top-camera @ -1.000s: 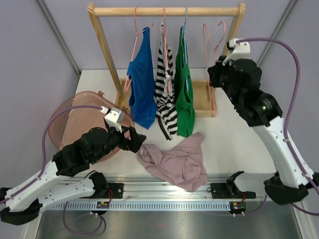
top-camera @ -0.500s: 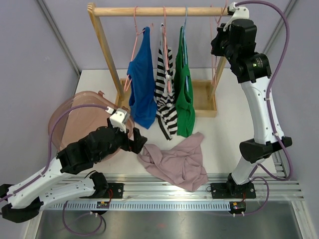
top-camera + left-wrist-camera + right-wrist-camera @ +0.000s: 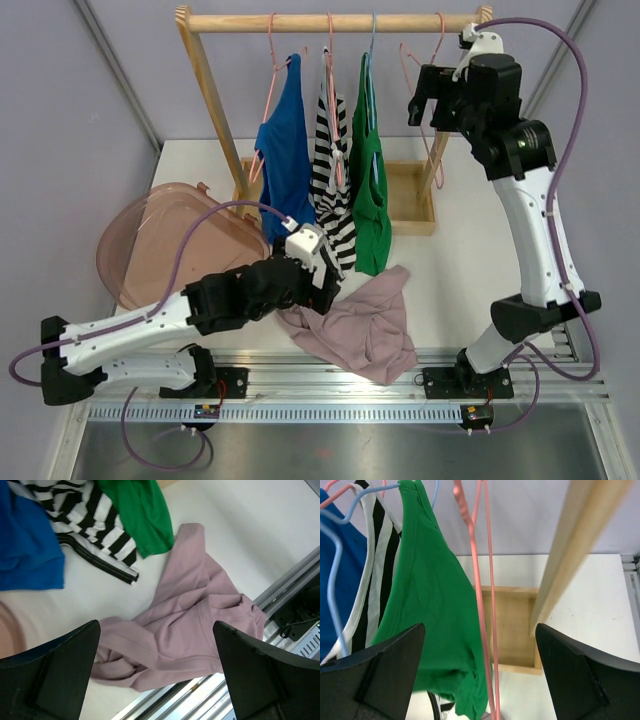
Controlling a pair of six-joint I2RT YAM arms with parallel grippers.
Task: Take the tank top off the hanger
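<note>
A mauve tank top (image 3: 355, 325) lies crumpled on the table near the front rail, off any hanger; the left wrist view shows it (image 3: 185, 625) too. My left gripper (image 3: 322, 283) hovers open well above its left part, jaws wide (image 3: 156, 625), touching nothing. An empty pink hanger (image 3: 404, 52) hangs from the wooden rod (image 3: 330, 22) at the right. My right gripper (image 3: 428, 100) stands open beside it, and the hanger's wires (image 3: 479, 595) run between the spread jaws (image 3: 480, 627) without contact. Blue (image 3: 287, 170), striped (image 3: 335, 190) and green (image 3: 370, 190) tank tops hang on hangers.
The rack's wooden base (image 3: 410, 200) and right post (image 3: 570, 545) stand close to my right gripper. A pink plastic basin (image 3: 150, 250) sits at the table's left. The metal rail (image 3: 330, 375) runs along the front edge under the mauve garment's hem.
My right gripper lifted the pink hanger up to the rod, then opened and let it go. My left arm swung right, from the basin to over the mauve tank top.
</note>
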